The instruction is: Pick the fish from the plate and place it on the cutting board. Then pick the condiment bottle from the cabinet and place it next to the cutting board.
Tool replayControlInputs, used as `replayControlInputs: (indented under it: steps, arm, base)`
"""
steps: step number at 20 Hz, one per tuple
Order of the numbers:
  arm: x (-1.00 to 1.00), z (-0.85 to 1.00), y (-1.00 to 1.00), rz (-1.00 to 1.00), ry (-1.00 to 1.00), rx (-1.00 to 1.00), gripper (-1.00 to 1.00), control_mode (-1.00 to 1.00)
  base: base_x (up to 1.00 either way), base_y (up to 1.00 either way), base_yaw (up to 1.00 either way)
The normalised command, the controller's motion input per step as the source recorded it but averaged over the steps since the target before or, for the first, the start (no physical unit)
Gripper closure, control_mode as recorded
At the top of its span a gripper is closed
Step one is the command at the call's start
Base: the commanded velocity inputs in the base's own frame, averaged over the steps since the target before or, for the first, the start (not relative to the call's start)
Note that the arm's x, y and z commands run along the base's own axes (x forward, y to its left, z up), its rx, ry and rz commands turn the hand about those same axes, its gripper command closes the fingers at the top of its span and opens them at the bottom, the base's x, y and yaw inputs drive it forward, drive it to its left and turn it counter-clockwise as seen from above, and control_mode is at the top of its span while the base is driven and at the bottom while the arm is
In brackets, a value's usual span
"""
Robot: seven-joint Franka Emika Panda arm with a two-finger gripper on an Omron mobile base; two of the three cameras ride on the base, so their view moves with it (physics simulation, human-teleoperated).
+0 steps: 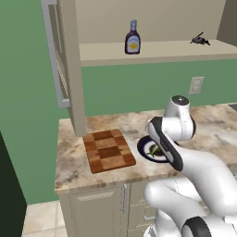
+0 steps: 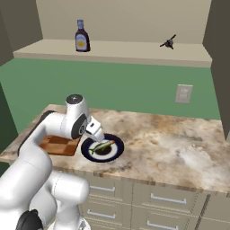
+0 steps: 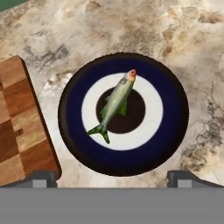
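A: Figure legend, largest item first. What do I log at the top?

B: I see the cabinet (image 1: 69, 69), door swung open, its shelf carrying the condiment bottle (image 1: 132, 38) upright toward the left and a small dark spiky object (image 1: 200, 40) well apart to the right.

A: And below it?

B: The marbled counter (image 2: 179, 143). On it I read the cutting board (image 1: 109, 150) at the left end, lying flat, and the plate (image 3: 76, 144) just beside the board's right edge, not touching it.

A: The fish?

B: The fish (image 3: 115, 105) lies on the plate, diagonally across the dark centre, its reddish head toward the rim and its tail on the white ring.

A: Gripper state?

B: In the hand view my gripper (image 3: 111, 179) hangs above the plate, jaws spread wide, one tip on each side of the plate's near rim, nothing between them. An outlet (image 2: 183, 93) sits on the green wall.
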Motion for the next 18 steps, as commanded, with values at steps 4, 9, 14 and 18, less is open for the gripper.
replayControlInputs:
  steps: [4,9,14,18]
  arm:
    - [0.22,-0.3,-0.02,0.0,-0.09,0.0,-1.0,-1.0]
    - [0.09,-0.25,-0.1,-0.02,-0.04,0.0,-1.0,-1.0]
    - [0.01,-0.17,-0.17,-0.04,0.0,0.0,-1.0,-1.0]
    - [0.04,-0.1,-0.11,-0.05,0.0,0.0,-1.0,-1.0]
  base:
    - [0.0,0.0,0.0]
    - [0.0,0.0,0.0]
    - [0.0,0.0,0.0]
    - [0.0,0.0,0.0]
